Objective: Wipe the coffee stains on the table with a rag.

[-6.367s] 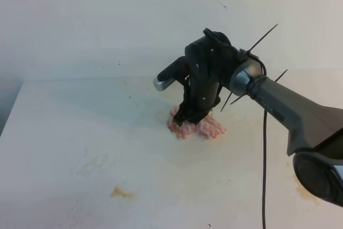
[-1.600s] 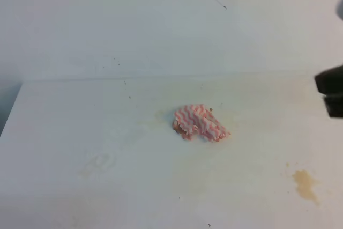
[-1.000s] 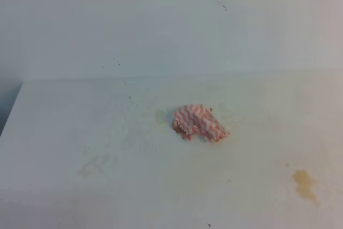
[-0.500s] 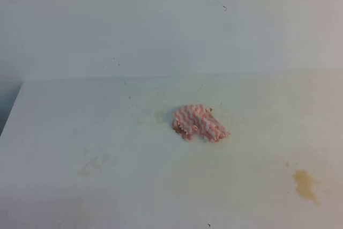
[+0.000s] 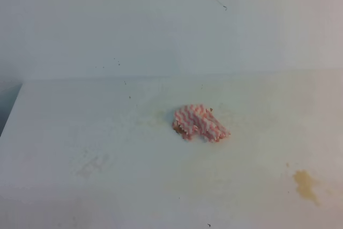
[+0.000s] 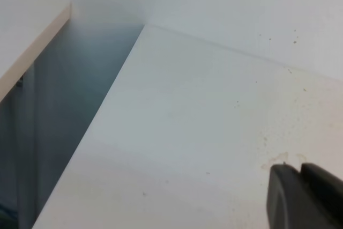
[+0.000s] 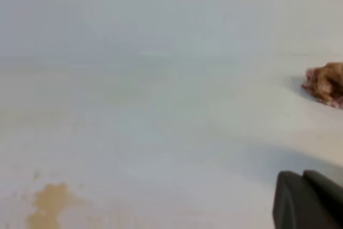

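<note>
The rag [image 5: 200, 123], pink and white zigzag cloth, lies crumpled and free near the middle of the white table [image 5: 80, 122]. One tan coffee stain [image 5: 305, 183] sits at the front right, apart from the rag. Neither gripper shows in the exterior high view. In the right wrist view my right gripper [image 7: 303, 174] is shut and empty at the lower right, with the coffee stain [image 7: 51, 205] at the lower left and the rag [image 7: 327, 83] at the right edge. My left gripper [image 6: 300, 167] is shut and empty over the table's left part.
Faint greyish smears [image 5: 94, 163] mark the table's left front. The table's left edge [image 6: 91, 132] drops to a dark gap beside a wooden board [image 6: 32, 46]. A white wall [image 5: 161, 20] rises behind the table.
My right gripper, earlier pressed down on the rag, has let it go and pulled away off the right edge of the exterior view. The rag has stayed put over the last second.
</note>
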Robot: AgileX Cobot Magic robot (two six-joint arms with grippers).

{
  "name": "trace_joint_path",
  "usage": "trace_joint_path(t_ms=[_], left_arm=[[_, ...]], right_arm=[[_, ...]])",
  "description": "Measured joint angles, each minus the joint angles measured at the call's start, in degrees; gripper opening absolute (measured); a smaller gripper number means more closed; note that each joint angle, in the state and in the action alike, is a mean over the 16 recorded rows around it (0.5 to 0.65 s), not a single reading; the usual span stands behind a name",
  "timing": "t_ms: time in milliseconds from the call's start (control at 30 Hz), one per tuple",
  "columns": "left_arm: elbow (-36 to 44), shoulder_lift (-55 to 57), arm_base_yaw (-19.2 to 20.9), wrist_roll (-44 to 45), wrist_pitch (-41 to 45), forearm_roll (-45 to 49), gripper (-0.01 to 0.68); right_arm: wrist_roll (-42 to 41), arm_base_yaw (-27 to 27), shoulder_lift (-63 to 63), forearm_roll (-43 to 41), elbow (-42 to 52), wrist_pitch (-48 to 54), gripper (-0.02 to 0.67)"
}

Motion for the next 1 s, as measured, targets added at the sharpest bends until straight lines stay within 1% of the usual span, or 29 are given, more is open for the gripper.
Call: trace_joint_path(t_ms=[133, 367, 533, 667, 1000], left_arm=[[0.0, 0.0, 0.0, 0.0, 0.0, 0.03, 0.0], [0.0, 0.0, 0.0, 0.0, 0.0, 0.03, 0.0], [0.0, 0.0, 0.0, 0.0, 0.0, 0.03, 0.0], [0.0, 0.0, 0.0, 0.0, 0.0, 0.03, 0.0], [0.0, 0.0, 0.0, 0.0, 0.0, 0.03, 0.0]], right_arm=[[-0.06, -0.07, -0.01, 4.29, 1.37, 1.07, -0.002], [-0.45, -0.15, -0.01, 15.05, 2.82, 1.88, -0.002], [-2.38, -1.45, -0.01, 20.69, 2.88, 2.16, -0.002], [-6.15, -4.36, -0.01, 21.54, 2.88, 2.12, -0.002], [-17.14, -13.55, -0.01, 19.59, 2.88, 2.09, -0.002]])
